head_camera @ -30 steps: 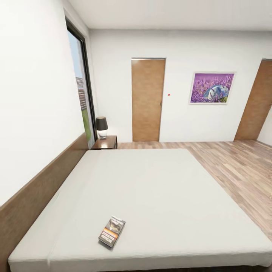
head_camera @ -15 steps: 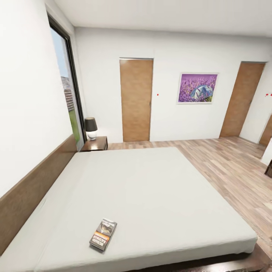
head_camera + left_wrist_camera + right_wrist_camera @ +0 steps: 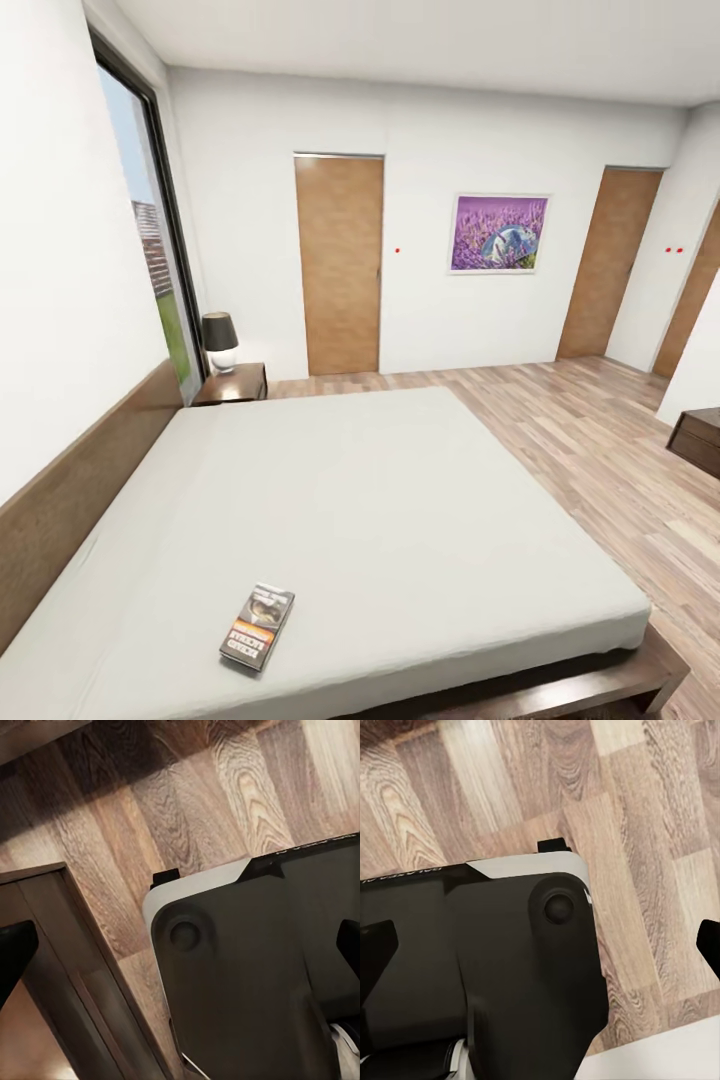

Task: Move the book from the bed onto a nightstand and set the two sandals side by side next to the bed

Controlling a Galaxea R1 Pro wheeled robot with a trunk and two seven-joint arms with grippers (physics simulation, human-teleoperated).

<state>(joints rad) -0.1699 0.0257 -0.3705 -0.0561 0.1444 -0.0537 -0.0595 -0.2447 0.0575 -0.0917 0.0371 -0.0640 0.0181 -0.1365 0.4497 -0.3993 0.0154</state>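
Observation:
The book point(image 3: 257, 626), a thin paperback with a dark cover and an orange band, lies flat on the bed point(image 3: 400, 480) near its near left corner. A dark-brown nightstand point(image 3: 232, 385) with a lamp point(image 3: 220, 341) on it stands at the bed's far left corner, by the window. The two sandals are out of view. My left gripper point(image 3: 180, 960) and right gripper point(image 3: 540, 949) are open, each with black fingertips spread wide over the robot's own dark base and the plank floor. Neither holds anything.
A dark wooden headboard point(image 3: 80, 495) runs along the left wall. Brown doors point(image 3: 340, 265) and a lavender picture point(image 3: 499, 233) are on the far wall. A dark cabinet corner point(image 3: 700, 440) juts in at the right edge. Wood floor point(image 3: 590, 450) lies right of the bed.
The head camera has swung right, so the whole picture slid left; more doors and the dark cabinet at the right came into view. The book lies where it was on the bed.

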